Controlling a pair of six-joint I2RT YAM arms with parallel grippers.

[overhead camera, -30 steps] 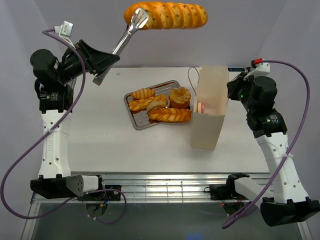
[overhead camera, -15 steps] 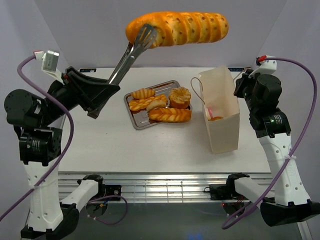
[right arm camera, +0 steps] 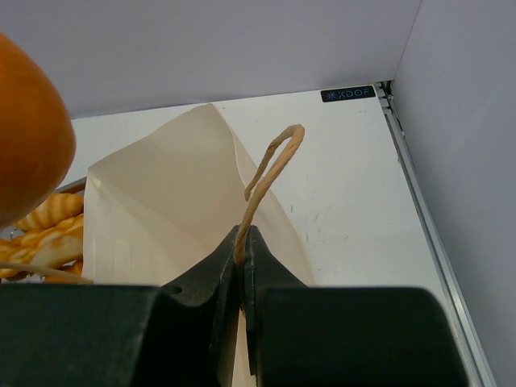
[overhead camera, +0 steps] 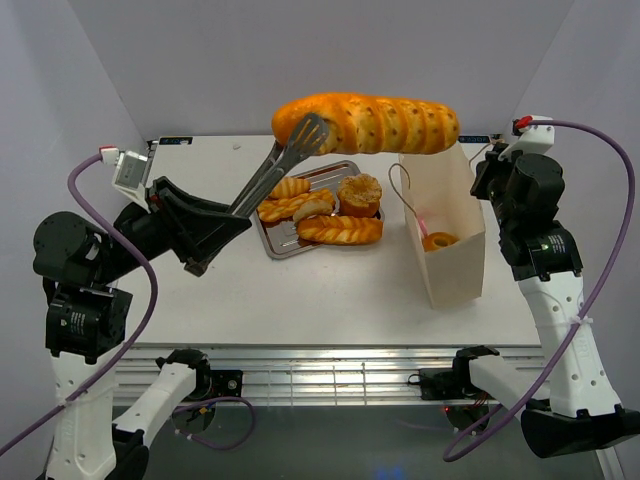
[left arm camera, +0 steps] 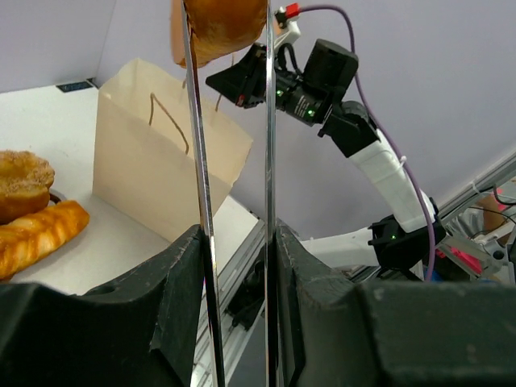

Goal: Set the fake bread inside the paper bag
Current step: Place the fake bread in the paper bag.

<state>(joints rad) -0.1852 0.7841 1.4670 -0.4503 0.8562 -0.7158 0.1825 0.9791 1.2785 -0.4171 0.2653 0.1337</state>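
Note:
A long braided baguette (overhead camera: 365,122) of fake bread hangs in the air, its right end above the paper bag's (overhead camera: 452,262) open mouth. Metal tongs (overhead camera: 280,172) clamp its left end. My left gripper (overhead camera: 222,222) is shut on the tongs' two arms (left arm camera: 197,161), with the bread end (left arm camera: 222,24) above them. My right gripper (right arm camera: 242,238) is shut on the bag's string handle (right arm camera: 270,165) at the far rim (overhead camera: 487,168). Inside the bag lies a ring donut (overhead camera: 438,240). More pastries (overhead camera: 330,215) sit on the silver tray (overhead camera: 272,246).
The tray stands at the table's middle, left of the bag. The bag's other handle loop (overhead camera: 400,190) hangs on its left side. The right arm (left arm camera: 322,72) stands behind the bag in the left wrist view. The table's back wall is close behind.
The left arm has swung down and right, bringing the baguette lower and over the bag. The bag has shifted right with its mouth turned more towards the camera.

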